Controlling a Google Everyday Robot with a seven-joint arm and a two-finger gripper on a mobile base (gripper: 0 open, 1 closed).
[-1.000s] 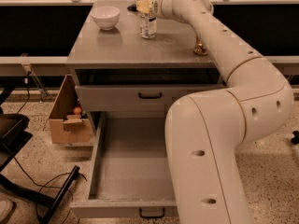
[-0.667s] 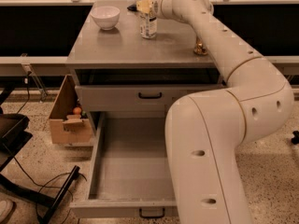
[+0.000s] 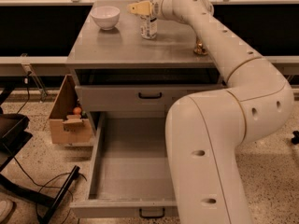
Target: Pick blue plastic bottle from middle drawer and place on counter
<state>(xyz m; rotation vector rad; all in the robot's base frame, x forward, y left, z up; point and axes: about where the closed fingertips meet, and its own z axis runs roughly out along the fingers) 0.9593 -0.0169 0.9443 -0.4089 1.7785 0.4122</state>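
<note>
We are nearly finishing: blue plastic bottle (image 3: 149, 27) standing on the tabletop (image 3: 117, 45), tool (image 3: 140, 7) at its neck, grip impossible to tell.

Pale-yellow hand (image 3: 135, 7) above grey counter (image 3: 121, 48); white bowl (image 3: 105, 17), cream arm (image 3: 243, 78).

Pincer (image 3: 137, 7) at the far end of the flat grey table (image 3: 117, 50), level with the upper part of the small clear plastic bottle with the pale bluish label (image 3: 149, 28). Contact: cannot tell. Bottle upright on the table. Round white bowl (image 3: 105, 17) near it, apart, by the far corner. Wide grey lower drawer with black bar handle (image 3: 122, 208) pulled fully out. Upper grey drawer (image 3: 112, 98) partly open. My white arm (image 3: 224, 78) crosses above both. Brown cardboard box (image 3: 63, 127) on the floor beside the cabinet.
</note>
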